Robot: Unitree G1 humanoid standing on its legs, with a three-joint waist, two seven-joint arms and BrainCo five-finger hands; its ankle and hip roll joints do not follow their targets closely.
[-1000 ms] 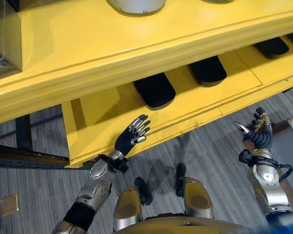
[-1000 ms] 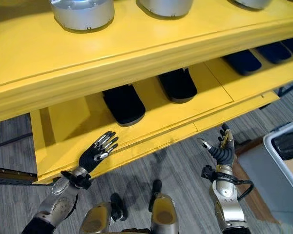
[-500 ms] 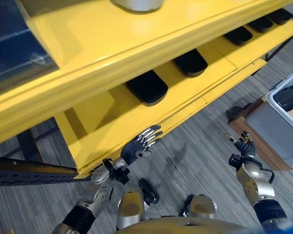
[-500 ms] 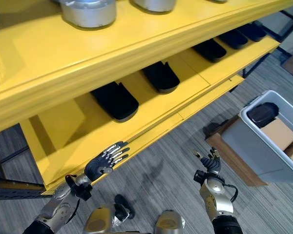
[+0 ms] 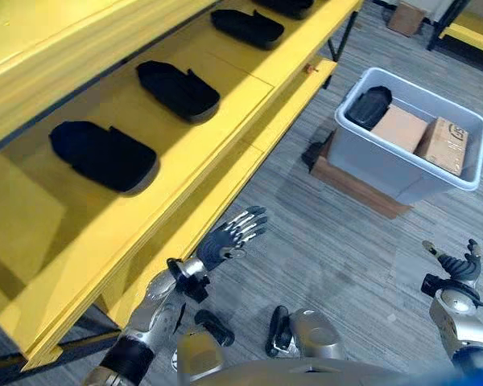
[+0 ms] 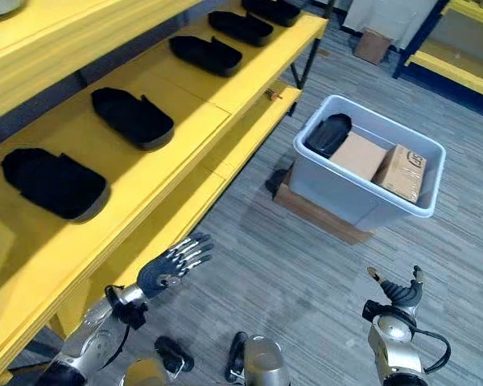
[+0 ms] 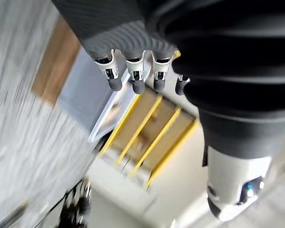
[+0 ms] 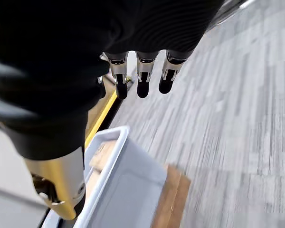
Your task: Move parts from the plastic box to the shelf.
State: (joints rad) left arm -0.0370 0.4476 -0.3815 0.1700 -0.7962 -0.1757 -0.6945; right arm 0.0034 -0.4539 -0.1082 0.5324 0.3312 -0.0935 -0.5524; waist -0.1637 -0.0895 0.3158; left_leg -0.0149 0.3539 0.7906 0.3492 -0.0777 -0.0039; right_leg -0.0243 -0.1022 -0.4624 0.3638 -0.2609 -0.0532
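The right hand [image 8: 85, 57] takes up much of the picture with its dark ribbed cover, and its silver fingers [image 8: 143, 78] with dark tips hang straight in a row, holding nothing. The thumb [image 8: 57, 185] (a long silver piece with a dark end) stands apart from them. Past the fingers lies the grey striped floor [image 8: 237, 118]. Near the thumb shows the plastic box [image 8: 128, 185], light grey with a pale rim, and it stands on a flat brown board [image 8: 173, 197]. A yellow bar [image 8: 102, 116] runs beside the box.
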